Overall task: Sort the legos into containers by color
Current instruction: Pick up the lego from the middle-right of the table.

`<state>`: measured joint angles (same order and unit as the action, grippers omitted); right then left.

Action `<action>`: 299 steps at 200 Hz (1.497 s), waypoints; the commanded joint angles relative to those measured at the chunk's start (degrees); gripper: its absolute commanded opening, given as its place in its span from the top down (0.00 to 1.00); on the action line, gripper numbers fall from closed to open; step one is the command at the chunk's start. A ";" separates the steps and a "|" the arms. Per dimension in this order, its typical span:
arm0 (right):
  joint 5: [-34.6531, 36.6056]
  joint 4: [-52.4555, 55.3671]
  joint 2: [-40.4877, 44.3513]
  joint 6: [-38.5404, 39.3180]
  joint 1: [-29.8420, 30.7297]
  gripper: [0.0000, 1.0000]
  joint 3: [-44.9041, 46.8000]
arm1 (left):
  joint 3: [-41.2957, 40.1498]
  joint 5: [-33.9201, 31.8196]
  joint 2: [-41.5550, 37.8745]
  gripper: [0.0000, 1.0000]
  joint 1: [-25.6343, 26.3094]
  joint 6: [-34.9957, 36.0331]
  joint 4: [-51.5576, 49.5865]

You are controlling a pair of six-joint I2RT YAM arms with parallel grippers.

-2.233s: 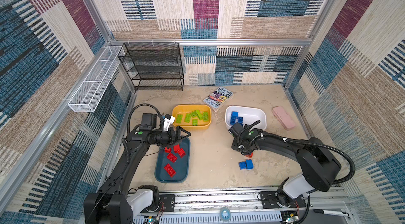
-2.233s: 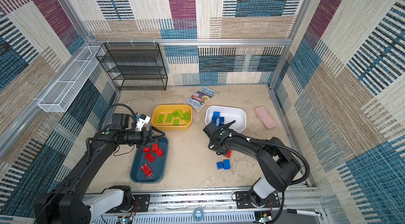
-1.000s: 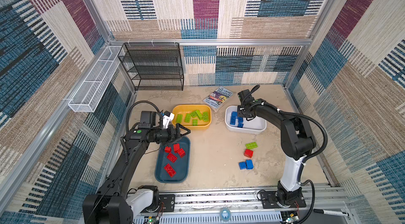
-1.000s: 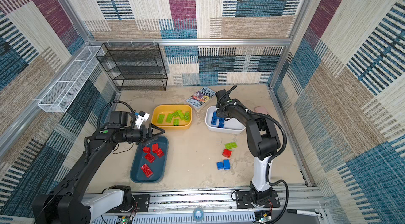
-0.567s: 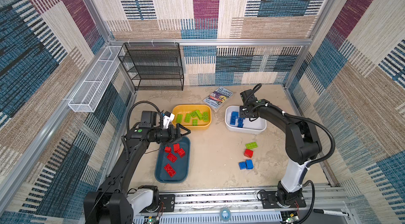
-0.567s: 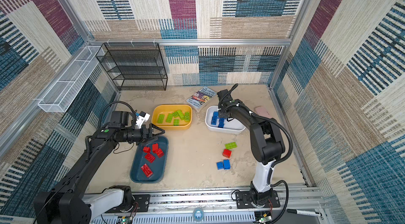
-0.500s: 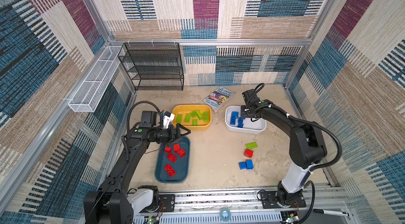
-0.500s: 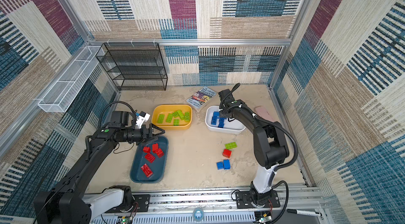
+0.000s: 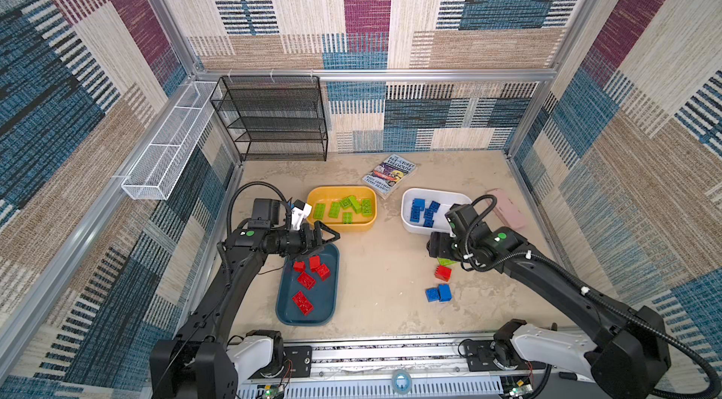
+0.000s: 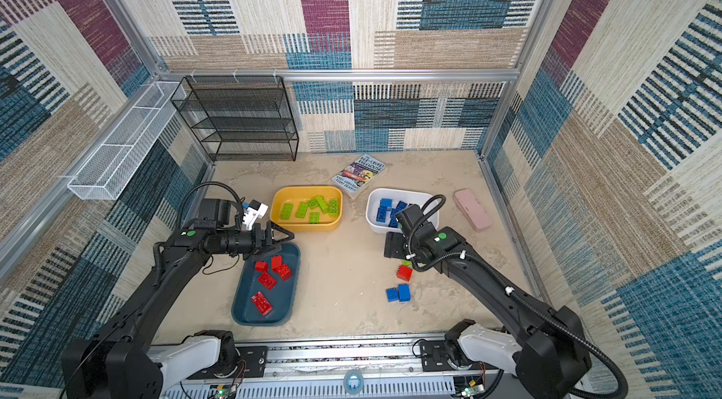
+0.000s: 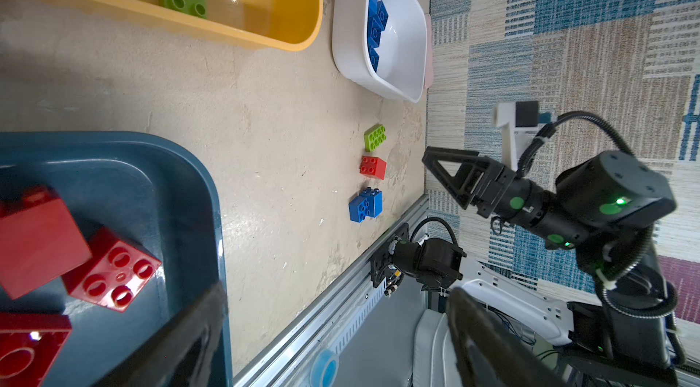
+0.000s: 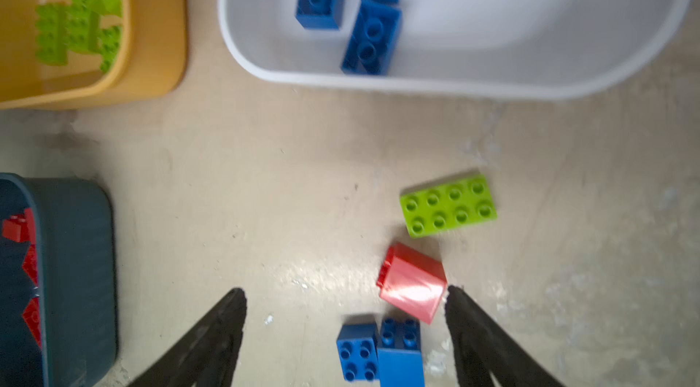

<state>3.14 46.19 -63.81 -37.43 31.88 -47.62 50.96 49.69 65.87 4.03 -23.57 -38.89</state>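
Scuffed beige tabletop (image 9: 375, 268) bearing loose legos (image 9: 443, 272), enclosed by patchwork woven walls (image 9: 367, 6).

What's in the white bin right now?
Only blue legos, bunched toward one end of the white bin. The right arm covers its near corner in both top views; the left wrist view shows the rest bare.

book (image 9: 388, 176) cover, title reads "Storey Treehouse"
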 commanded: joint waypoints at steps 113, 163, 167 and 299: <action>3.52 -8.93 -10.40 -4.88 2.40 0.22 6.30 | -0.83 0.15 -0.83 0.07 0.11 0.37 -0.18; 4.71 -9.47 -15.65 -3.46 2.40 0.35 5.20 | -0.86 0.32 -0.40 0.07 0.15 0.66 -0.12; 4.99 -9.33 -15.97 -3.44 2.44 0.35 5.25 | -0.86 0.26 -0.41 0.07 0.10 0.63 -0.06; 7.42 -3.04 -16.80 2.57 4.88 0.67 -5.84 | 0.87 -2.40 -0.20 0.07 0.14 0.97 -0.99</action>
<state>10.70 42.06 -80.88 -37.71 35.70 -48.47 50.35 49.10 66.26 4.12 -23.40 -38.98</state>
